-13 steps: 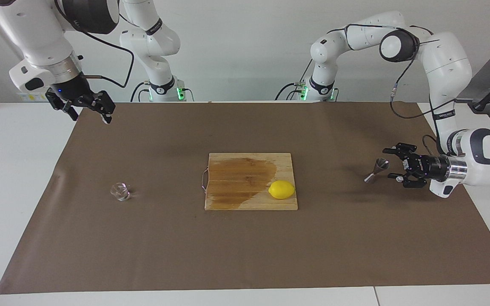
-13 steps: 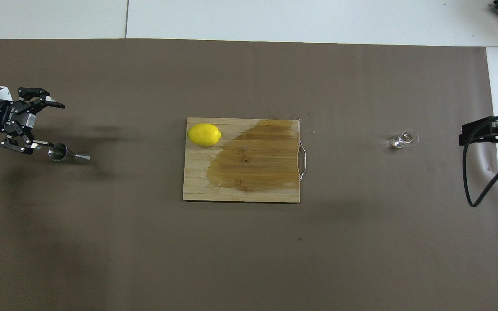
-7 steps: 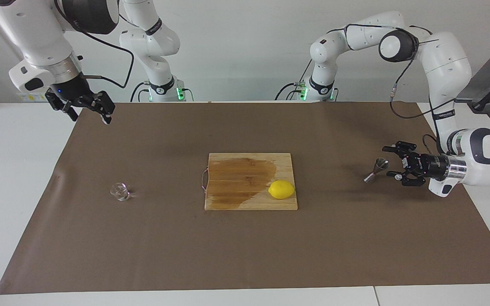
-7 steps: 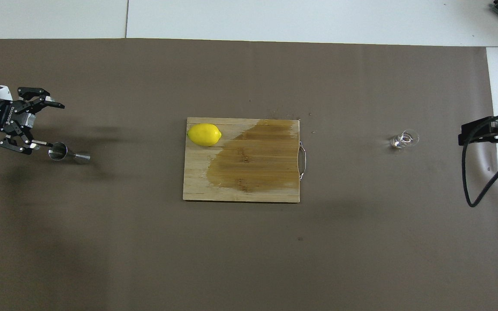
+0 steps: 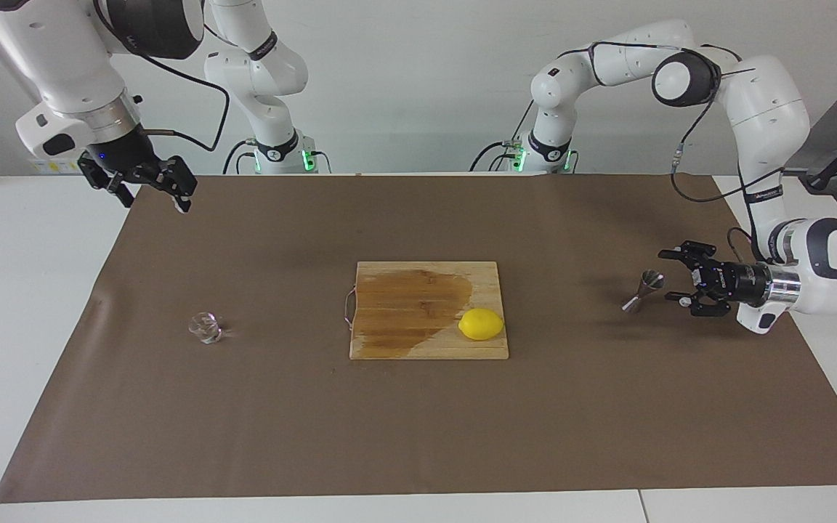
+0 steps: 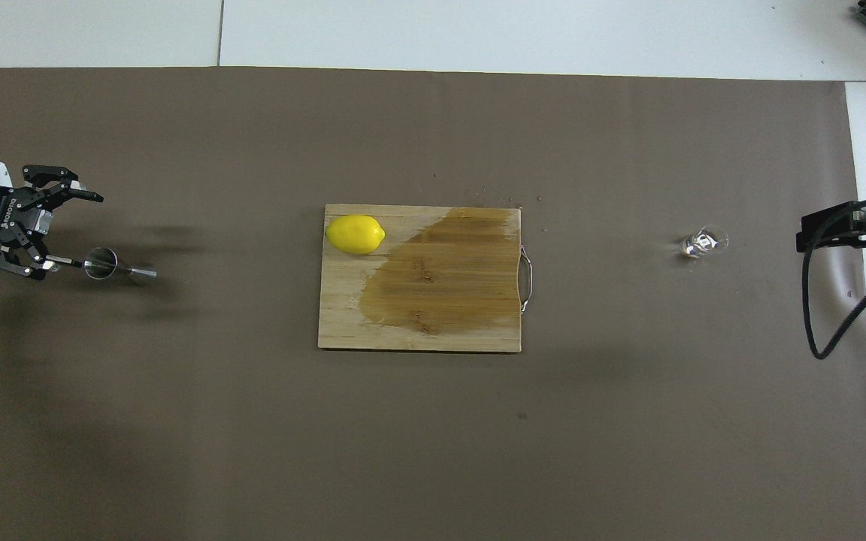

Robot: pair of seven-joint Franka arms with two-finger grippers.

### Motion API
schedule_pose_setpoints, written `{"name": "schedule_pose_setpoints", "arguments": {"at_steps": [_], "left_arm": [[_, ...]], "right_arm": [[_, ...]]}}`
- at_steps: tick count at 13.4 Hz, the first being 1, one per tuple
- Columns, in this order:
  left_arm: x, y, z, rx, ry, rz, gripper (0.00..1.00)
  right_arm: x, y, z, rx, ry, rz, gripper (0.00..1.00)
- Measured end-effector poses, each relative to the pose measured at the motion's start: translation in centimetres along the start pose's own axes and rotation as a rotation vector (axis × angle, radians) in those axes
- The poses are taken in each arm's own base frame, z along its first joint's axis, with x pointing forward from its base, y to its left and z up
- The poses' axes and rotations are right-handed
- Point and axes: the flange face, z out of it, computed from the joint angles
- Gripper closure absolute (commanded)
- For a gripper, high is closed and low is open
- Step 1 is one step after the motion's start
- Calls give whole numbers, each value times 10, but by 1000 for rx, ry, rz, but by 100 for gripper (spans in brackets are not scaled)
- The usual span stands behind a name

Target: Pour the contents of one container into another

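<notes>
The clear glass cup (image 5: 205,327) stands on the brown mat toward the right arm's end; it also shows in the overhead view (image 6: 702,242). The silver jigger (image 5: 644,289) stands toward the left arm's end, also in the overhead view (image 6: 113,268). My left gripper (image 5: 665,275) is turned sideways and open, a little higher than the jigger's top, with one finger close by its rim; it shows in the overhead view (image 6: 87,231) too. My right gripper (image 5: 146,183) is open and empty, raised over the mat's side edge, well away from the cup.
A wooden cutting board (image 5: 389,341) with a dark wet patch lies mid-table, with a yellow lemon (image 5: 481,324) on its corner. The brown mat (image 5: 418,436) covers most of the white table.
My left gripper has drawn back a little from the jigger toward the left arm's end of the table. The jigger, the cup and the right gripper have stayed put.
</notes>
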Motion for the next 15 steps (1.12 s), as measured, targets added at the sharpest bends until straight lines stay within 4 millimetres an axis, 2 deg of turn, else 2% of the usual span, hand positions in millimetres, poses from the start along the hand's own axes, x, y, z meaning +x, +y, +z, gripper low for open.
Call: {"name": "schedule_pose_setpoints", "arguments": {"at_steps": [5,15], "left_arm": [[33,-1,13,92,-41,-4,0],[36,7,-8,59,-52,50,0]], "right_arm": [[0,-1,3,9,-5,1,0],[-1,-4,9,10,-18,-4,0]]}}
